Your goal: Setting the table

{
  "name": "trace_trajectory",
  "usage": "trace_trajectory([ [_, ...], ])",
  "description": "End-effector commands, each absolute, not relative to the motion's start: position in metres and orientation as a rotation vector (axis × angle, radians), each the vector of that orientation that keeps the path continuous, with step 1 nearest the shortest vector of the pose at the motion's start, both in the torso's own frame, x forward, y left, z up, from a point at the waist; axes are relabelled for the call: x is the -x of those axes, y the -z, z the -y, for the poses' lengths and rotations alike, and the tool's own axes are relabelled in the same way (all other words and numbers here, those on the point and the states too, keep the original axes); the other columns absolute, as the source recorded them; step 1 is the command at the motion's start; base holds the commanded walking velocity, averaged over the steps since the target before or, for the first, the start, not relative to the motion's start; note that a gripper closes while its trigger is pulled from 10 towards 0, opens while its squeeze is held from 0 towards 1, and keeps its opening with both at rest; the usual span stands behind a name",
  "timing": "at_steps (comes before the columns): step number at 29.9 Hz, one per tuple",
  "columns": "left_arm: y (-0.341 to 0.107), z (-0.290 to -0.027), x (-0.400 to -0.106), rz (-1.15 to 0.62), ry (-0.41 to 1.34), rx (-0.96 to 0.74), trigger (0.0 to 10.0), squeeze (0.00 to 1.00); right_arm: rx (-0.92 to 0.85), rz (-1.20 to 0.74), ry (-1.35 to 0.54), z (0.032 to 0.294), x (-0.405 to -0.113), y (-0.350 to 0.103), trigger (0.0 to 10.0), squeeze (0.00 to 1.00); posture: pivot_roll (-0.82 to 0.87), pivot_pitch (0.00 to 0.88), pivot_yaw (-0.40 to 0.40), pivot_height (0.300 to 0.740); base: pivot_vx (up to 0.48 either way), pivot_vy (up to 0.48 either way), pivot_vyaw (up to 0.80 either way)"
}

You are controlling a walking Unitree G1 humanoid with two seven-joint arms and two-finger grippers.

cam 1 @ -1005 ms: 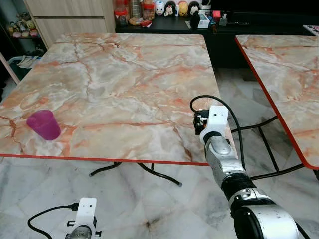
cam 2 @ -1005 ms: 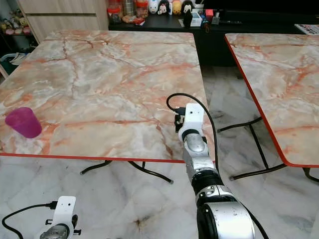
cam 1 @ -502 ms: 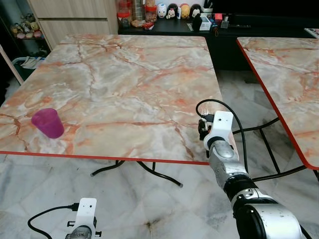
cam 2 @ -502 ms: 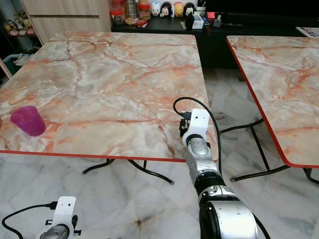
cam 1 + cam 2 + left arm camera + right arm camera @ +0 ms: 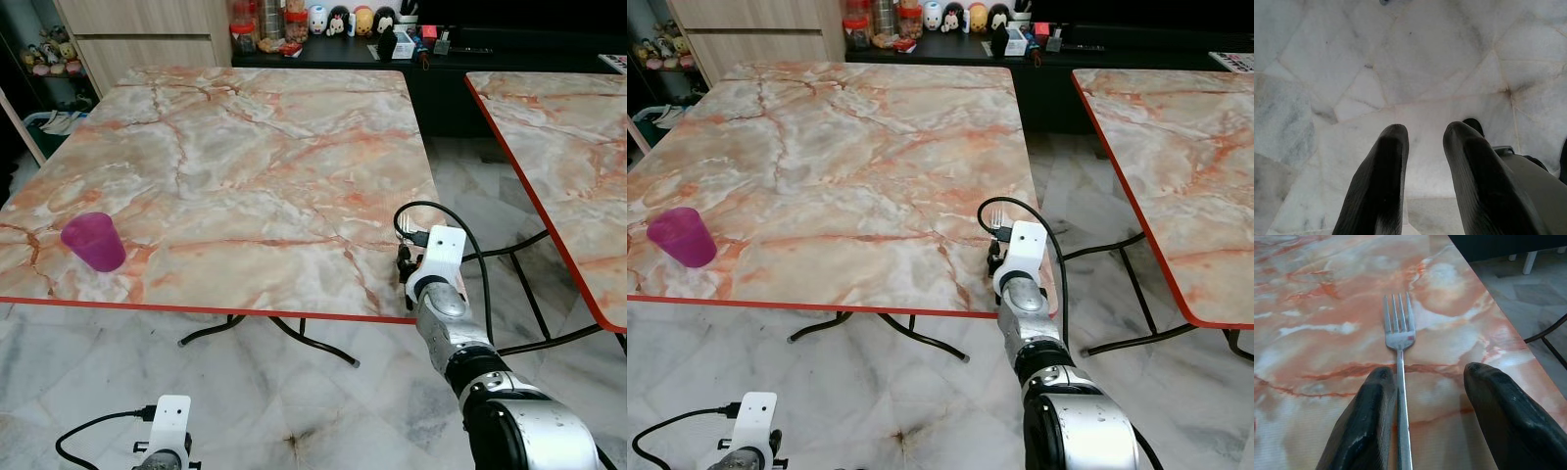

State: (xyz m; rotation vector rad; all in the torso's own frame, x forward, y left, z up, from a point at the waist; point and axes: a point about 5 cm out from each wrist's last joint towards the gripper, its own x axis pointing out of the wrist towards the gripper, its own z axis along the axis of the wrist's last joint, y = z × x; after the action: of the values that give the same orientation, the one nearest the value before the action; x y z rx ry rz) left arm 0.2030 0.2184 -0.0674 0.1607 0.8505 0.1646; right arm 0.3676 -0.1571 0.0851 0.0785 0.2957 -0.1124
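From the left eye view, the right gripper (image 5: 406,266) sits at the near right edge of the marble table (image 5: 245,157), pulled back a bit toward the edge compared with half a second ago. A purple cup (image 5: 94,242) stands far off near the left edge. Right wrist view: the fork (image 5: 1399,377) lies flat on the table, handle alongside one finger (image 5: 1369,421), jaws spread wide, gripping nothing. Left wrist view: left gripper (image 5: 1422,142) hangs over the floor (image 5: 1352,73), fingers slightly apart, empty.

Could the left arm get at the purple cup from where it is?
Probably not as things stand: the left end effector hangs low over the floor, below the table, while the cup stands on top near the front edge.
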Motion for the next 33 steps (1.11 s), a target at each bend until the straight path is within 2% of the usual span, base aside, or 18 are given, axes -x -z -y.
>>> trace_trajectory([
  [1, 0.071, -0.217, -0.198, -0.877, -0.181, -0.145, 10.0, 0.00, -0.087, -0.303, 0.109, 0.157, -0.368, -0.084, 10.0, 0.00, 0.03, 0.110, -0.016, 0.740, 0.000, 0.000, 0.00],
  [33, 0.080, -0.202, -0.185, -0.908, -0.195, -0.080, 10.0, 0.00, -0.009, -0.287, 0.039, 0.159, -0.377, -0.099, 10.0, 0.00, 0.02, 0.146, -0.085, 0.740, 0.000, 0.000, 0.00],
])
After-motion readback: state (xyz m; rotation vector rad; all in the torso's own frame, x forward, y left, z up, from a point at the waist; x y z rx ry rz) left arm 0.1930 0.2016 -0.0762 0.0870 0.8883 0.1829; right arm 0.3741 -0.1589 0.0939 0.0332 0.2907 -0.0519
